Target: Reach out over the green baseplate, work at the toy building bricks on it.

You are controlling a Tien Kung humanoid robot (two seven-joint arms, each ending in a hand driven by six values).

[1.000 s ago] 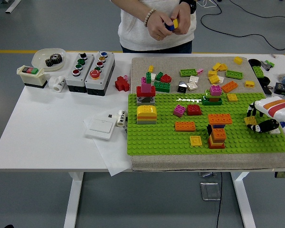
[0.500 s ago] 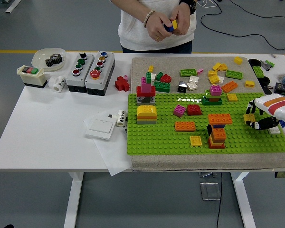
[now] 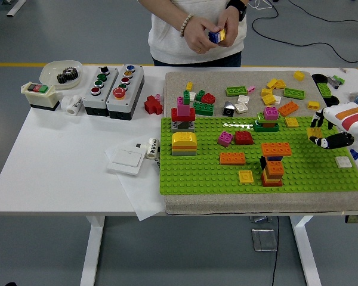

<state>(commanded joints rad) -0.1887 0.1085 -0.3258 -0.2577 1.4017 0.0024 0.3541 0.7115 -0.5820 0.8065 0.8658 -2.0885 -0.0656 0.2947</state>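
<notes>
The green baseplate lies on a grey mat and carries several builds: a red and pink tower, a yellow-topped block, a flat orange brick and an orange stack. My right hand hangs over the plate's right edge with its fingers curled around a small yellow brick. A white tile lies on the plate just below the hand. A person at the far side holds a blue and yellow brick in both hands. My left arm is out of sight.
Loose bricks are scattered on the mat behind the plate. Left of the mat are two button boxes, a switch box, a bowl with a gear, a red piece and a white switch plate on paper.
My right hand has risen with the yellow brick in it. The person's hands turned their brick slightly.
</notes>
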